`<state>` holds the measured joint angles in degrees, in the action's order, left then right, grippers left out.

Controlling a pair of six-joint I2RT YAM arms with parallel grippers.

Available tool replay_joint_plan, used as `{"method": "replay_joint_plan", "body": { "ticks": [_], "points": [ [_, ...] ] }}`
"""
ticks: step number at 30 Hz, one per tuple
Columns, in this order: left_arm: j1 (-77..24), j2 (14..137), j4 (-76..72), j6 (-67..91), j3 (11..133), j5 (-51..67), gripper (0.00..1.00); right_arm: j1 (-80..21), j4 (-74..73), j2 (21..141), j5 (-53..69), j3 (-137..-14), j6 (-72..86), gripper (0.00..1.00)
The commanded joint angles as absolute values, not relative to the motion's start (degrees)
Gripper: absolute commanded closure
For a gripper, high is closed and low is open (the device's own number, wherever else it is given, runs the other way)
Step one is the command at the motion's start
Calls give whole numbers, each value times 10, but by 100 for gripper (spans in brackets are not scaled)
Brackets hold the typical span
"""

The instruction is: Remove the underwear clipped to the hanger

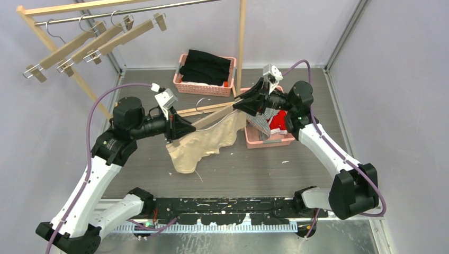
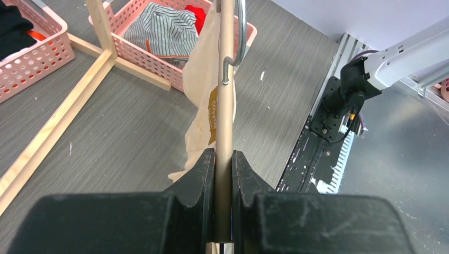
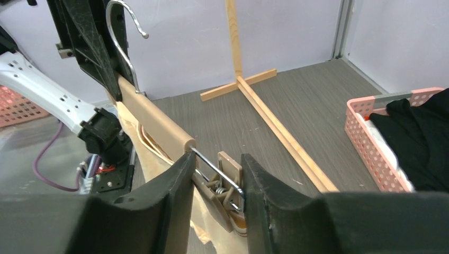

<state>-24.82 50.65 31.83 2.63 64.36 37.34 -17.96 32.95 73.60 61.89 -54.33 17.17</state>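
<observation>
Beige underwear (image 1: 204, 145) beneath hanger (image 2: 226, 106), left claw (image 2: 223, 154) tight on it, right claw (image 3: 217, 161) opening at its clip (image 3: 229, 169).

Bright, even light comes from above the dark grey wood-grain table (image 1: 296, 164). Shadows on the table are soft and pale. The top view is sharp. In the wrist views the black left gripper (image 2: 223, 154) and black right gripper (image 3: 217, 159) look big and a bit blurry. The silver wire hook (image 2: 241, 26) of the light wooden hanger (image 2: 225, 106) shines.
</observation>
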Motion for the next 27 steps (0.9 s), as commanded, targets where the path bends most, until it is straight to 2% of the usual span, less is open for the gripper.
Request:
{"method": "replay_joint_plan", "body": {
  "ticks": [1,2,4,11,12,13,14,15,16,17,20,22,25,27],
  "points": [
    [-241,501,225,44,647,391,100,-186,362,711,662,-569,201,45],
    [-240,500,220,46,647,397,100,-186,362,717,676,-575,209,35],
    [-239,496,211,50,647,408,100,-187,363,732,706,-589,225,29],
    [-235,491,195,65,643,439,100,-186,470,742,718,-571,306,28],
    [-234,490,194,67,641,439,100,-186,477,742,720,-572,312,31],
    [-234,489,191,69,638,439,100,-187,483,742,724,-576,316,39],
    [-234,487,185,72,635,439,100,-187,490,741,727,-578,320,55],
    [-233,486,180,75,631,440,100,-187,500,741,728,-578,327,77],
    [-233,485,176,78,629,441,100,-187,507,740,727,-577,332,96],
    [-233,485,174,80,628,443,100,-187,513,737,727,-575,335,99],
    [-231,487,173,82,627,445,100,-187,521,725,717,-565,333,98],
    [-230,488,171,83,626,445,100,-187,480,717,698,-568,312,52],
    [-230,486,161,88,626,446,100,-187,428,706,657,-566,263,30],
    [-229,481,152,93,624,447,100,-187,420,700,632,-556,253,24]
  ]
}}
